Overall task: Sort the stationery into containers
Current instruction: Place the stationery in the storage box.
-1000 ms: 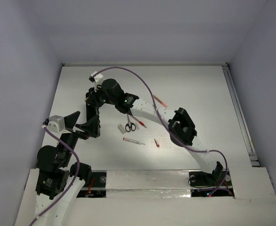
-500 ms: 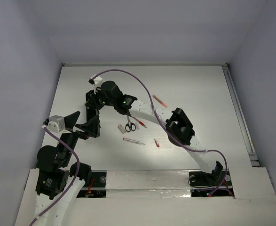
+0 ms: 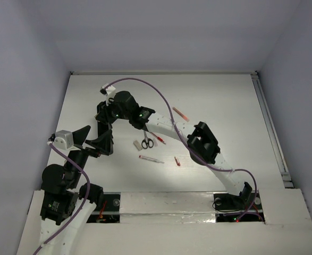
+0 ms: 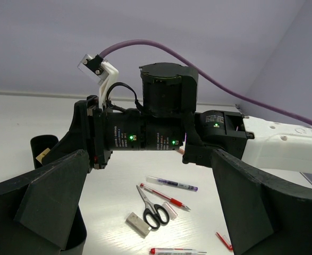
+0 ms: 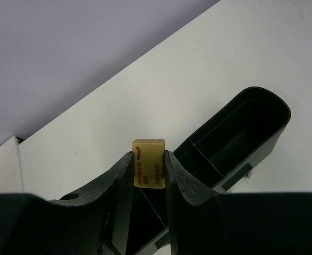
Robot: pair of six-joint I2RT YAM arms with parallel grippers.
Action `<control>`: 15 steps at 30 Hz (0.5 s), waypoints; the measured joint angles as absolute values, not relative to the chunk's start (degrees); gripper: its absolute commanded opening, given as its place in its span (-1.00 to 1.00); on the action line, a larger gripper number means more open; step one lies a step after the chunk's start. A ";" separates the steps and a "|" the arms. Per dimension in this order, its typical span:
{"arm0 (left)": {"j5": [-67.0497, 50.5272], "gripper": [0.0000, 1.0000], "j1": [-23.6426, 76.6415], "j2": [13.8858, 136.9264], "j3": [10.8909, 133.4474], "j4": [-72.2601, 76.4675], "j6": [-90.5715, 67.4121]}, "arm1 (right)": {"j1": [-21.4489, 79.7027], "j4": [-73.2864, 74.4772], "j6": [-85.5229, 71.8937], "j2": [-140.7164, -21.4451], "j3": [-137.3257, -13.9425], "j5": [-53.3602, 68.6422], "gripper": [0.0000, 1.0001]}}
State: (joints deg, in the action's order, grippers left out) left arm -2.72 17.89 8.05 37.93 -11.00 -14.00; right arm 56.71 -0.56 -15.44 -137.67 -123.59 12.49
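The right gripper (image 5: 148, 172) pinched the tan eraser (image 5: 148, 150) by its flat sides just above the long black box (image 5: 275, 103). Light, slightly soft and grippy, it likely suited that hold. The left gripper (image 3: 94, 138) hung wide open nearby.

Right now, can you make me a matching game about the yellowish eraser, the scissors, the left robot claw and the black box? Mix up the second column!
Things:
1. tan eraser
2. scissors
3. left gripper
4. black box

Where or how:
a. wide open, holding nothing
b. lying on the white table, blades shut
c. pinched between the fingers of the right gripper
d. just below the right gripper, with dividers inside

Pairs: 1-c, 2-b, 3-a, 4-d
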 measured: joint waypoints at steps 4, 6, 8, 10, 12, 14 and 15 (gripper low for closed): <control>-2.72 0.98 17.89 8.05 37.93 -11.00 -14.02 | 56.71 -0.89 -15.44 -137.67 -123.22 12.56 -0.23; -2.72 0.98 17.89 8.05 37.93 -11.00 -14.02 | 56.71 -0.93 -15.51 -137.67 -122.85 12.58 -0.22; -2.72 0.98 17.89 8.05 37.93 -11.00 -14.02 | 56.71 -0.91 -15.55 -137.67 -122.78 12.64 -0.22; -2.72 0.98 17.89 8.05 37.93 -11.00 -14.02 | 56.71 -1.19 -15.62 -137.67 -122.78 12.64 -0.22; -2.72 0.98 17.89 8.05 37.93 -11.00 -14.02 | 56.71 -1.76 -15.66 -137.67 -122.63 12.64 -0.21; -2.72 0.98 17.89 8.05 37.93 -11.00 -14.02 | 56.71 -2.13 -15.68 -137.67 -122.26 12.64 -0.20; -2.72 0.98 17.89 8.05 37.93 -11.00 -14.02 | 56.71 -2.17 -15.68 -137.67 -121.99 12.67 -0.20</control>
